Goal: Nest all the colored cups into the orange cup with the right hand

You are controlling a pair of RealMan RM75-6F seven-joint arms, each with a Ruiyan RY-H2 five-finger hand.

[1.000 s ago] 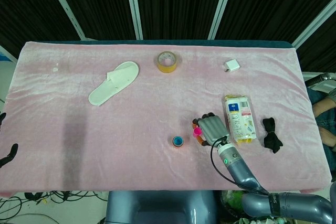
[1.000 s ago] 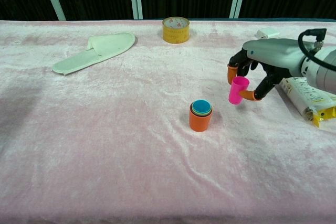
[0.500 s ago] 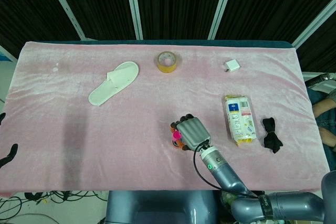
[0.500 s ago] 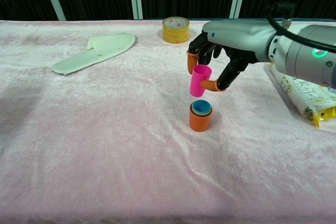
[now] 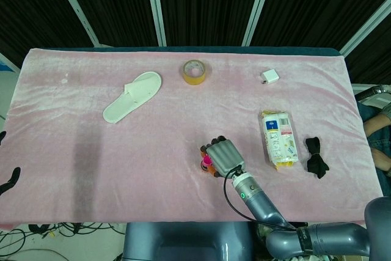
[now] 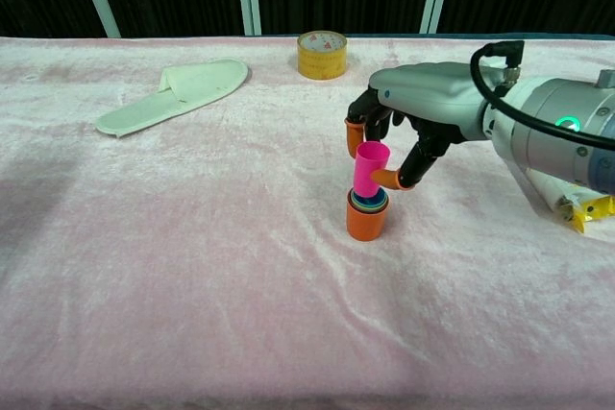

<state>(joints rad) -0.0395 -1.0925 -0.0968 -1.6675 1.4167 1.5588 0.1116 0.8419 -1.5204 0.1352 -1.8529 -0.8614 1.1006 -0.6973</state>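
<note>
The orange cup (image 6: 366, 222) stands upright on the pink cloth with a blue cup and others nested in it. My right hand (image 6: 415, 114) hovers just above and right of it, pinching a pink cup (image 6: 370, 168) between thumb and a finger. The pink cup is tilted a little and its base sits in the mouth of the stack. In the head view my right hand (image 5: 222, 156) covers most of the stack, and only a bit of the pink cup (image 5: 208, 161) shows. Dark fingers of my left hand (image 5: 8, 180) peek in at the left edge, off the table.
A white slipper (image 5: 132, 96) lies at the back left, and a yellow tape roll (image 5: 194, 71) and small white box (image 5: 269, 77) stand near the far edge. A snack packet (image 5: 278, 138) and a black bow (image 5: 316, 156) lie right of my hand.
My right hand carried the pink cup left from beside the snack packet to above the orange cup, then lowered it into the top of the stack.
</note>
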